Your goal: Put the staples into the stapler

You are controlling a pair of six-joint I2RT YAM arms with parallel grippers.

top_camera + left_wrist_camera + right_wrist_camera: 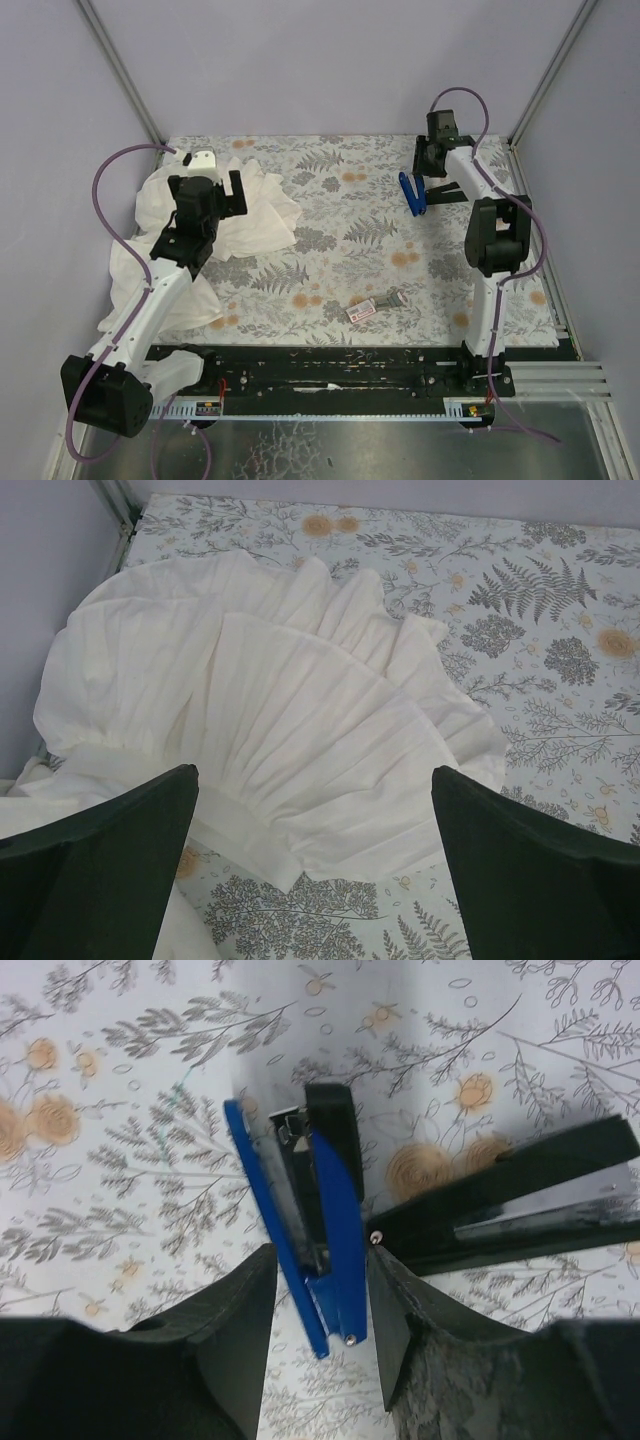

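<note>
The stapler (409, 194) lies open at the back right: its blue arm (320, 1220) with the metal channel stands up, and a second, black stapler lies open to the right. My right gripper (418, 180) has its fingers part open above the blue arm's hinge end, as the right wrist view (320, 1260) shows. The staples are a small white box with a red label (362, 311) and a short silvery strip (392, 299) near the front middle. My left gripper (205, 186) hangs open and empty above the white cloth, as the left wrist view (315, 780) shows.
A large crumpled white cloth (262, 215) covers the left of the floral mat (340, 250) and spills over its left edge; it also fills the left wrist view (280, 710). Grey walls close in the back and sides. A black rail (330, 365) runs along the near edge.
</note>
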